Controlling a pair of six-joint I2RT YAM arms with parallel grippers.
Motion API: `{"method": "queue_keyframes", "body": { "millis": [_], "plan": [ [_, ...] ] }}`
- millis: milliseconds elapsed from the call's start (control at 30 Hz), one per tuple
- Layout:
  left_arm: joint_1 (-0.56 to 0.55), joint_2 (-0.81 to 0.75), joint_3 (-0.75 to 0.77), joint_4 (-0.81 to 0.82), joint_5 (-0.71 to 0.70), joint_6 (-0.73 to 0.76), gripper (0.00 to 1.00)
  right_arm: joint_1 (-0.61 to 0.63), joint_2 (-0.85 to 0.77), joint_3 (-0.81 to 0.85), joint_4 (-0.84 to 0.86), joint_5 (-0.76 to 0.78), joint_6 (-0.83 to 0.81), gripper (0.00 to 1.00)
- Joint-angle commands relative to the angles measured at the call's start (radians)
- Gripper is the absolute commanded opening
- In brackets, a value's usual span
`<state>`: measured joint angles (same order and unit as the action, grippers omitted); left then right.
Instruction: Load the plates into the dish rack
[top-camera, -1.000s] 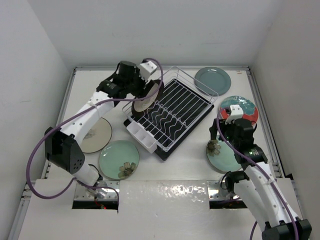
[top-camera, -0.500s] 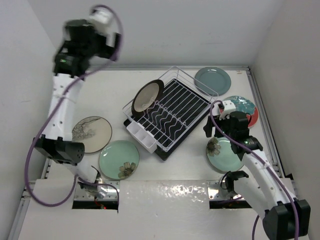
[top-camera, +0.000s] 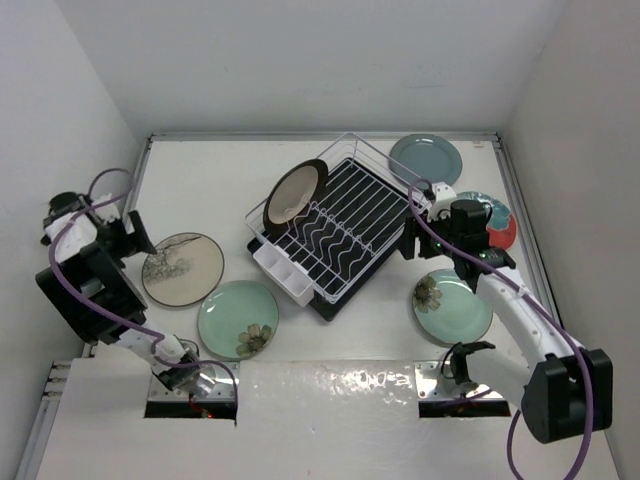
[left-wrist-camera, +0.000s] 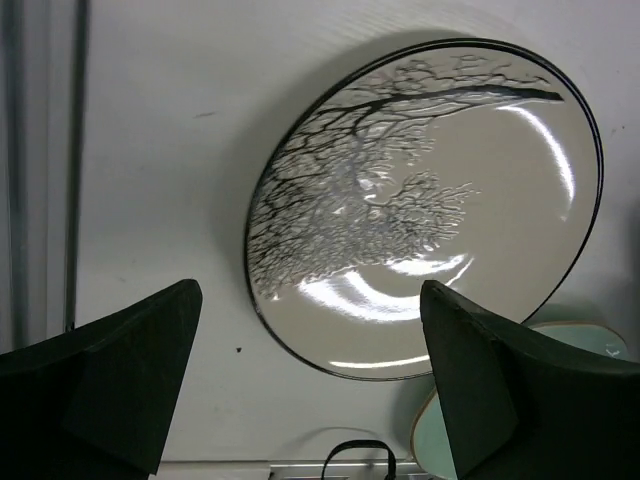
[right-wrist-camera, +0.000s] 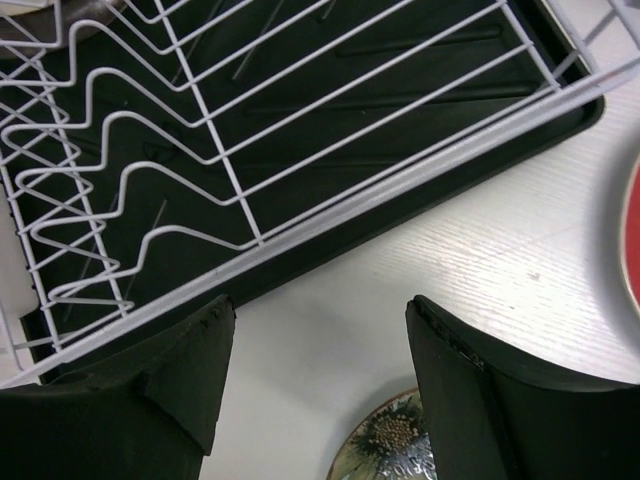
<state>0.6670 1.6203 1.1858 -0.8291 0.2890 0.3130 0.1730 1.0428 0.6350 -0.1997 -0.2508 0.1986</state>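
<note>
One plate sits in the dish rack (top-camera: 345, 225): the brown-rimmed cream plate (top-camera: 295, 193), on edge and tilted, in the wire slots at the far-left end. The black tray (top-camera: 325, 300) lies under the wires, and the white cutlery box (top-camera: 283, 272) is at the near-left end.

Five plates lie flat on the table (top-camera: 200, 180). The tree-pattern plate (left-wrist-camera: 420, 210) and the left green plate (top-camera: 238, 318) are left of the rack, just beside each other. The grey-teal plate (top-camera: 425, 158) is at the rack's far-right corner. The red plate (top-camera: 492, 222) is right of the rack, partly hidden by the right arm, and the right green plate (top-camera: 452, 305) is nearer than it.

The left gripper (left-wrist-camera: 312, 375) hangs over the tree-pattern plate's left rim, fingers spread wide, nothing between them. It is close to the left wall.

The right gripper (right-wrist-camera: 315, 390) is also spread and holds nothing. It hovers above the bare strip of table between the tray's edge and the right green plate, with the red plate's rim just to its right. There is bare table behind the rack and along the far-left side.
</note>
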Motion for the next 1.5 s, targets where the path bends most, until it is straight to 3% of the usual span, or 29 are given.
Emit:
{"method": "queue_keyframes", "body": {
  "millis": [0, 133, 300, 500, 700, 800, 833, 933, 1100, 1267, 1467],
  "plan": [
    [0.144, -0.044, 0.0, 0.11, 0.162, 0.04, 0.86, 0.006, 0.02, 0.055, 0.072, -0.057, 0.015, 0.68],
    [0.161, 0.026, -0.049, 0.096, 0.237, 0.11, 0.83, 0.014, 0.045, 0.063, 0.072, -0.054, 0.03, 0.66],
    [0.163, 0.044, -0.164, 0.182, 0.219, 0.13, 0.82, 0.023, 0.033, 0.071, 0.063, -0.024, 0.048, 0.65],
    [0.163, 0.145, -0.198, 0.228, 0.182, 0.129, 0.72, 0.039, -0.021, 0.049, 0.057, 0.012, 0.09, 0.64],
    [0.119, 0.196, -0.201, 0.243, 0.196, 0.155, 0.49, 0.048, -0.064, 0.037, 0.028, 0.028, 0.102, 0.64],
    [0.085, 0.199, -0.221, 0.257, 0.162, 0.17, 0.24, 0.049, -0.087, 0.031, 0.02, 0.047, 0.111, 0.64],
    [0.083, 0.205, -0.219, 0.26, 0.164, 0.16, 0.11, 0.049, -0.095, 0.025, 0.02, 0.05, 0.113, 0.64],
    [0.086, 0.233, -0.181, 0.252, 0.15, 0.133, 0.0, 0.051, -0.119, 0.019, 0.017, 0.061, 0.121, 0.64],
    [0.088, 0.21, -0.051, 0.177, 0.211, 0.106, 0.0, 0.051, -0.15, 0.009, -0.007, 0.082, 0.101, 0.64],
    [0.085, 0.107, 0.118, 0.082, 0.392, 0.109, 0.0, 0.051, -0.152, 0.0, 0.014, 0.073, 0.113, 0.64],
    [-0.032, -0.032, 0.155, 0.105, 0.29, 0.123, 0.0, 0.051, -0.135, -0.001, 0.052, 0.065, 0.114, 0.64]
  ]
}}
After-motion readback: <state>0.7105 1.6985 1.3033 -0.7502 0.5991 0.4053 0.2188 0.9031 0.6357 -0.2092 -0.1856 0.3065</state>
